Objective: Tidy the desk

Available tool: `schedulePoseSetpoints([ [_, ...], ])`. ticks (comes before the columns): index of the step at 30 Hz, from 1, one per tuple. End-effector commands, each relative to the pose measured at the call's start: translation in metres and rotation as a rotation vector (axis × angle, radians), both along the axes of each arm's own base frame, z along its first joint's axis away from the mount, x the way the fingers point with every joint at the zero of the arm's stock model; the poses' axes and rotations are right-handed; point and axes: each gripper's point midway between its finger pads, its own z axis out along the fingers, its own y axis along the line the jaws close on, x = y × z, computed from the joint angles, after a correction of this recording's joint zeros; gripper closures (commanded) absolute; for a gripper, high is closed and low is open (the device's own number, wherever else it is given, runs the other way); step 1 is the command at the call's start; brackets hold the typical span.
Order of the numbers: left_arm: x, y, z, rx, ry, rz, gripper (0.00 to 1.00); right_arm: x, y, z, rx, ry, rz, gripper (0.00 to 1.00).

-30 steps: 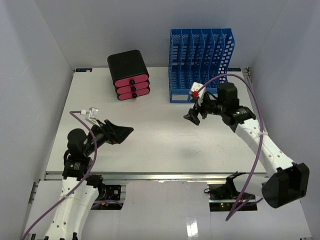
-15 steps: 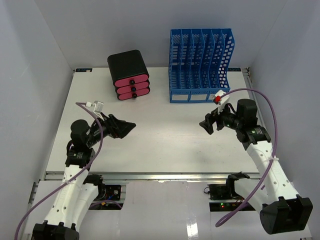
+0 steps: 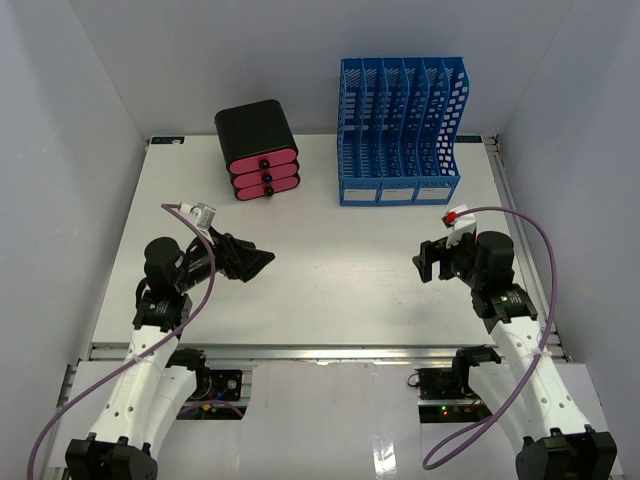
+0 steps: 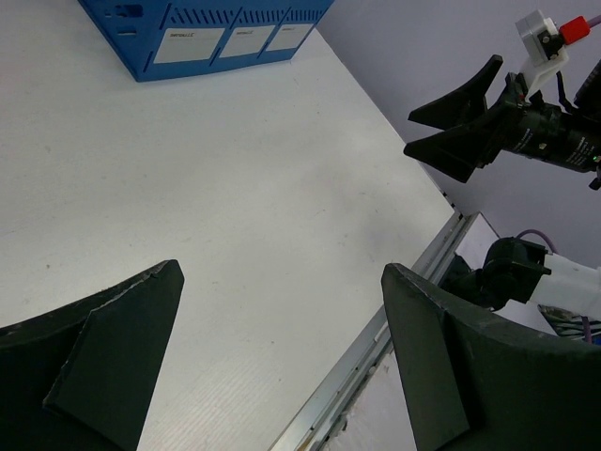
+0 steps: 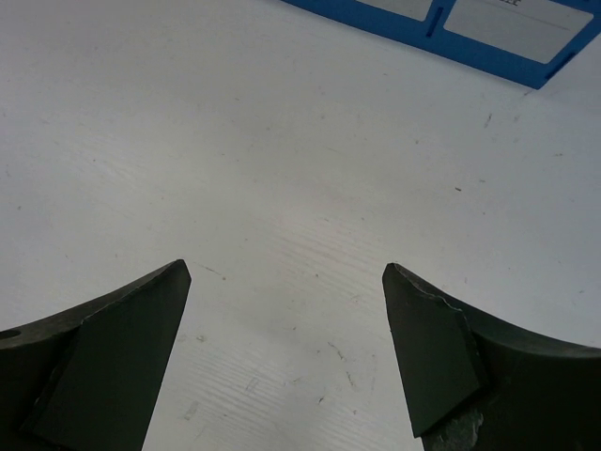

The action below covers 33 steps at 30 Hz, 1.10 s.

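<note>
The white desk (image 3: 330, 250) fills the middle of the top view, with a metal rail (image 3: 320, 351) along its front edge. My left gripper (image 3: 258, 262) is open and empty above the desk's front left part. My right gripper (image 3: 428, 262) is open and empty above the front right part. In the left wrist view the open gripper (image 4: 282, 272) looks over bare desk (image 4: 216, 188) and the rail (image 4: 376, 348), with the right gripper (image 4: 465, 117) in the distance. In the right wrist view the open gripper (image 5: 286, 272) frames bare desk (image 5: 282, 169).
A blue slotted file rack (image 3: 400, 130) stands at the back right; its base shows in the left wrist view (image 4: 207, 33) and the right wrist view (image 5: 470, 28). A black box with pink drawers (image 3: 258, 150) stands at the back, left of centre. Grey walls enclose the desk.
My right arm has pulled back from the file rack toward the front right of the desk. My left gripper has shifted slightly right. Both stay open and empty.
</note>
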Motion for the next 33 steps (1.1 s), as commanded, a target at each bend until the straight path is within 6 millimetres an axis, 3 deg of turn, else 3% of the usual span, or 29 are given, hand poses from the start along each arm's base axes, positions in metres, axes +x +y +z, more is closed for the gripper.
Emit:
schedulePoseSetpoints([
  [1, -0.0026, -0.0017, 0.0072, 0.016, -0.061, -0.029, 0.02, 0.0060, -0.0095, 0.0179, 0.036, -0.107, -0.070, 0.10],
  [33, -0.0042, 0.0000, -0.0003, 0.025, -0.029, -0.018, 0.02, 0.0020, -0.0095, 0.0210, 0.069, -0.104, -0.065, 0.10],
])
